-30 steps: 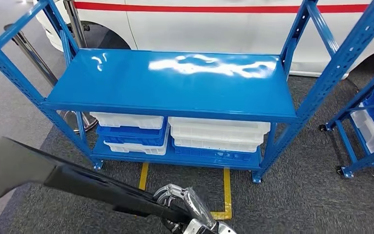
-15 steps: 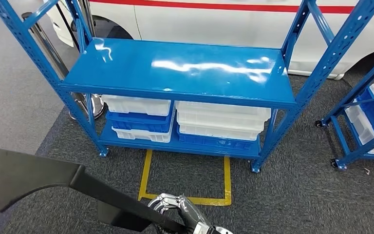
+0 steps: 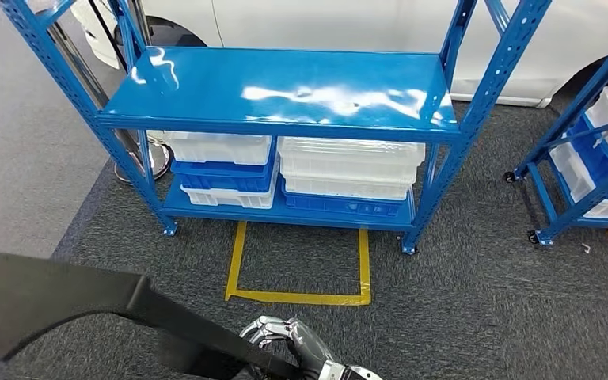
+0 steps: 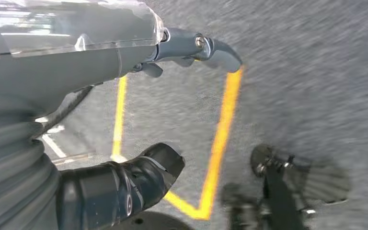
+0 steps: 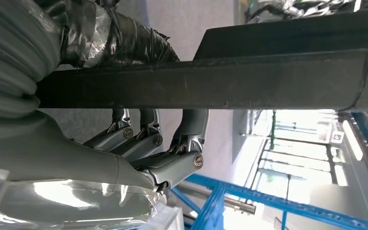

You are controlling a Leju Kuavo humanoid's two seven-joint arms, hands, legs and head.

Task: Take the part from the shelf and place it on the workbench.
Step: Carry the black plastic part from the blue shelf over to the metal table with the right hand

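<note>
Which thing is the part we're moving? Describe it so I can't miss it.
Start at the blue shelf, then drop to the carpet in front, near the yellow floor marking. The part is the long black piece held by the right hand, out in front of the blue and white bins.

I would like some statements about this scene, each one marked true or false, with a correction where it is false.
1. The right hand grips the long black plastic part. True.
2. The top blue metal shelf carries white trays. False: its top is bare; the white and blue plastic trays sit on the level below.
3. The left hand holds a tool. False: it holds nothing, its fingers apart.
4. Yellow tape lines mark the grey carpet in front of the shelf. True.
</note>
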